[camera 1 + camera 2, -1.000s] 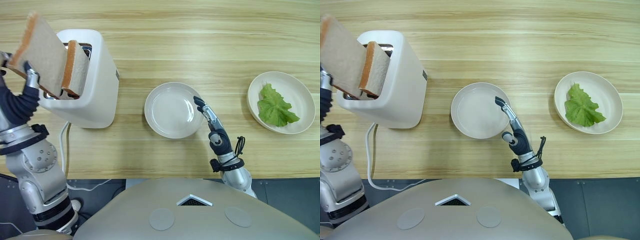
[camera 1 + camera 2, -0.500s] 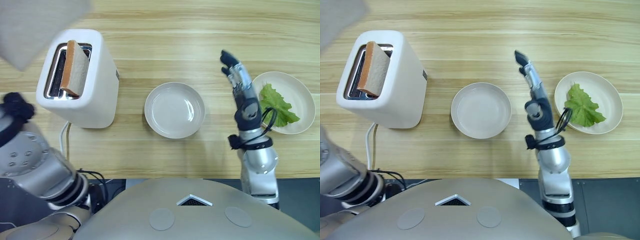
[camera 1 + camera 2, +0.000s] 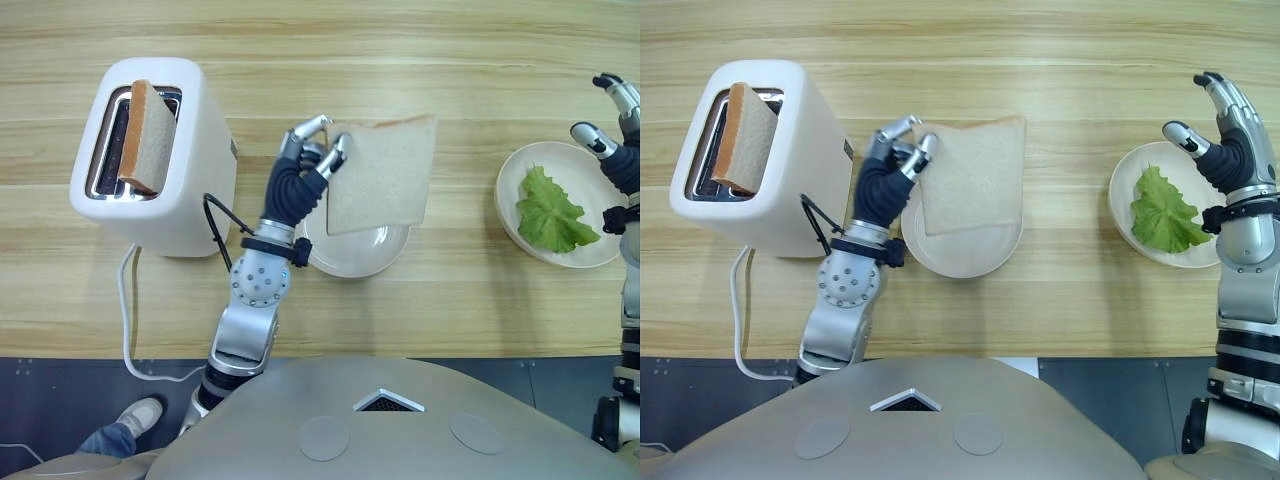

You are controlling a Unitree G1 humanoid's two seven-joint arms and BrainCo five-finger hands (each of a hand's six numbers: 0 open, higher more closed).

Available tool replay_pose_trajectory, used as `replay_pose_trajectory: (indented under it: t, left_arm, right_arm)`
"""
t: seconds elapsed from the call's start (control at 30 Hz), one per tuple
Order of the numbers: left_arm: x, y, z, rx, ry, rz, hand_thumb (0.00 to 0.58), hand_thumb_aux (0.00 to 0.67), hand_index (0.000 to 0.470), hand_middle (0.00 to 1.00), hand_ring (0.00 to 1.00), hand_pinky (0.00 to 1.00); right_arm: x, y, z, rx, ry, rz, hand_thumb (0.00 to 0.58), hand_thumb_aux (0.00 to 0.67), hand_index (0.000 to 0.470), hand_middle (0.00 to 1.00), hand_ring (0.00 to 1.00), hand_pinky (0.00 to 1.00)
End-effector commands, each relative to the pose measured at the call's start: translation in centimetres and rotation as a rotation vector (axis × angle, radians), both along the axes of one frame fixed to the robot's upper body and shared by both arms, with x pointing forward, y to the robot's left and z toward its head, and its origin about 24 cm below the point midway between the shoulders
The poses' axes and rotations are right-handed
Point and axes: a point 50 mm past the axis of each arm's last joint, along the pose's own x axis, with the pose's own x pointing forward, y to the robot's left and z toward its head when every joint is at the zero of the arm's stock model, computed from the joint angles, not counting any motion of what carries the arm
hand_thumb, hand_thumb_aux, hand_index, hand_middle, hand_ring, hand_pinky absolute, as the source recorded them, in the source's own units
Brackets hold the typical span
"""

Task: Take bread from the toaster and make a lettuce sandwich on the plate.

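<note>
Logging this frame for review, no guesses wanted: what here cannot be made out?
Much of the plate: covered by the bread slice in the left hand, both views.
Whether that slice touches the plate: top-down views do not show it.
Lower part of the second slice: hidden inside the toaster.

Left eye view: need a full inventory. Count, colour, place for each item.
toaster: 1, white, table left
centre plate: 1, cream, table middle
right plate: 1, cream, table right
slot slice: 1, tan bread, upright in toaster
held slice: 1, pale bread, above centre plate
lettuce: 1, green, on right plate
cord: 1, white, from toaster over front edge
table: 1, light wood
left robot hand: 1, dark and silver, gripping held slice's left edge
right robot hand: 1, dark and silver, open, at right plate's far-right rim
</note>
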Motion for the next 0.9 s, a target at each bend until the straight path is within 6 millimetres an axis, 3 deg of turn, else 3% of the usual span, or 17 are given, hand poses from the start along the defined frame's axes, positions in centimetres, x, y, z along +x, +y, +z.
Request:
replay_pose_trajectory:
  t: [0.03, 0.33, 0.37, 0.4, 0.43, 0.47, 0.5, 0.57, 0.63, 0.77, 0.8, 0.83, 0.87, 0.9]
  left_arm:
    - [-0.4, -0.6, -2.4, 0.037, 0.039, 0.005, 0.58, 0.67, 0.47, 1.0, 1.0, 1.0]
    - [-0.2, 0.1, -5.0, 0.104, 0.067, 0.042, 0.58, 0.67, 0.47, 1.0, 1.0, 1.0]
    - [-0.2, 0.2, -5.2, 0.113, 0.068, 0.045, 0.58, 0.67, 0.47, 1.0, 1.0, 1.0]
    - [-0.1, 0.4, -5.4, 0.129, 0.07, 0.052, 0.58, 0.67, 0.47, 1.0, 1.0, 1.0]
    - [-0.1, 0.5, -5.6, 0.141, 0.07, 0.057, 0.58, 0.67, 0.47, 1.0, 1.0, 1.0]
    - [-0.1, 0.6, -5.7, 0.146, 0.072, 0.063, 0.58, 0.67, 0.47, 1.0, 1.0, 1.0]
    - [0.0, 0.8, -5.8, 0.157, 0.071, 0.072, 0.58, 0.67, 0.47, 1.0, 1.0, 1.0]
    - [0.0, 1.1, -6.0, 0.172, 0.075, 0.084, 0.58, 0.67, 0.47, 1.0, 1.0, 1.0]
    - [0.1, 1.2, -6.0, 0.183, 0.072, 0.092, 0.58, 0.67, 0.47, 1.0, 1.0, 1.0]
    - [0.3, 1.5, -6.0, 0.216, 0.056, 0.102, 0.58, 0.67, 0.47, 1.0, 1.0, 1.0]
    - [0.3, 1.5, -5.9, 0.225, 0.051, 0.103, 0.571, 0.586, 0.411, 1.0, 1.0, 1.0]
    - [0.4, 1.6, -5.9, 0.235, 0.043, 0.107, 0.526, 0.465, 0.326, 1.0, 1.0, 1.0]
    - [0.4, 1.6, -5.7, 0.241, 0.036, 0.109, 0.346, 0.244, 0.171, 1.0, 1.0, 1.0]
    - [0.5, 1.6, -5.6, 0.249, 0.03, 0.108, 0.04, 0.024, 0.017, 1.0, 1.0, 1.0]
  right_arm:
    - [-0.9, -2.3, -2.7, -0.135, 0.116, -0.037, 0.0, 0.0, 0.0, 0.0, 0.0, 0.0]
    - [-2.4, -4.0, -6.1, -0.334, 0.254, -0.015, 0.0, 0.0, 0.0, 0.0, 0.0, 0.0]
    - [-2.5, -4.0, -6.3, -0.354, 0.26, -0.007, 0.152, 0.095, 0.066, 0.0, 0.0, 0.0]
    - [-2.6, -4.0, -6.5, -0.377, 0.263, 0.002, 0.248, 0.163, 0.114, 0.0, 0.0, 0.0]
    - [-2.6, -4.0, -6.6, -0.398, 0.264, 0.01, 0.42, 0.318, 0.223, 0.0, 0.0, 0.0]
    - [-2.6, -4.1, -6.7, -0.42, 0.266, 0.019, 0.47, 0.378, 0.265, 0.0, 0.0, 0.0]
    - [-2.6, -4.1, -6.7, -0.44, 0.271, 0.027, 0.47, 0.378, 0.265, 0.0, 0.0, 0.0]
    - [-2.8, -4.2, -7.1, -0.469, 0.284, 0.038, 0.523, 0.46, 0.323, 0.0, 0.0, 0.0]
    - [-2.9, -4.2, -7.4, -0.486, 0.294, 0.047, 0.538, 0.489, 0.343, 0.0, 0.0, 0.0]
    - [-2.7, -4.1, -7.6, -0.514, 0.294, 0.067, 0.58, 0.67, 0.47, 0.0, 0.0, 0.0]
    - [-2.7, -4.1, -7.6, -0.52, 0.291, 0.07, 0.58, 0.67, 0.47, 0.0, 0.0, 0.0]
    - [-2.6, -4.1, -7.7, -0.521, 0.289, 0.072, 0.58, 0.67, 0.47, 0.0, 0.0, 0.0]
    - [-2.5, -4.0, -7.6, -0.52, 0.283, 0.075, 0.58, 0.67, 0.47, 0.0, 0.0, 0.0]
    - [-2.4, -4.0, -7.6, -0.518, 0.279, 0.076, 0.58, 0.67, 0.47, 0.0, 0.0, 0.0]
